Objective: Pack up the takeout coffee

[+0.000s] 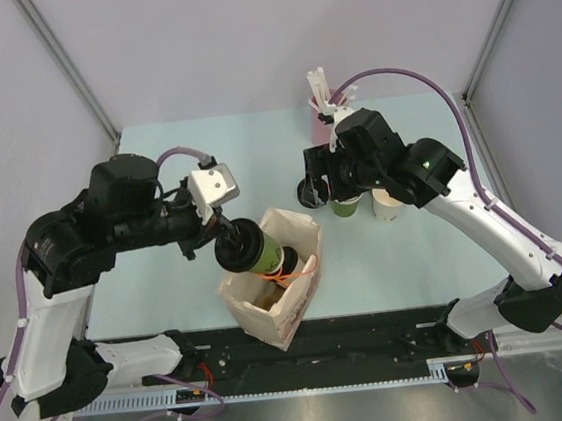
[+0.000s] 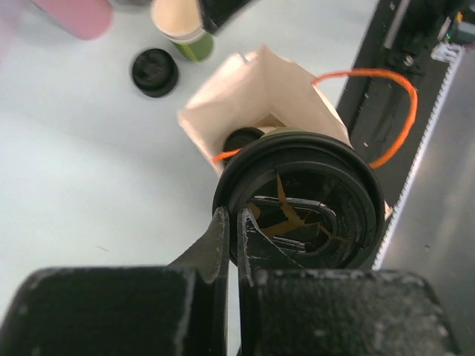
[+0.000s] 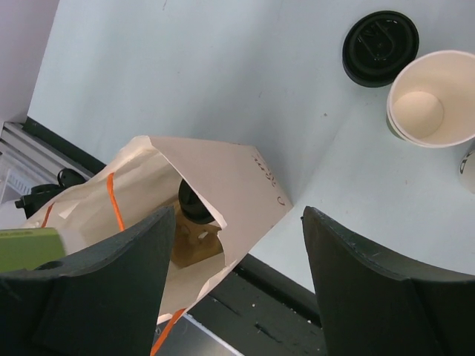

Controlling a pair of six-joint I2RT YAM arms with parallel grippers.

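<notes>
Toward the near edge of the counter (image 1: 154, 153), left of its middle: left end effector (image 2: 232, 222) pressed together on the rim of the black lid (image 2: 349, 174), carrying the lidded green cup (image 1: 264, 260) tilted. Lid up and toward the left arm, base down and rightward at the mouth of the paper bag (image 1: 293, 305). Long axis slanting from left to right and slightly nearward. Bag just under and right of the grip, both arms about equally near it.

Base past the bag's rim or not: unclear. Probably wanted next: righting the cup before lowering.

Further right, toward the counter's middle: loose lid (image 3: 381, 48), open green cup (image 1: 345, 205) and white cup (image 1: 389, 202) close together. Right end effector (image 3: 237, 215) spread wide, gripping nothing, hovering beside them.
</notes>
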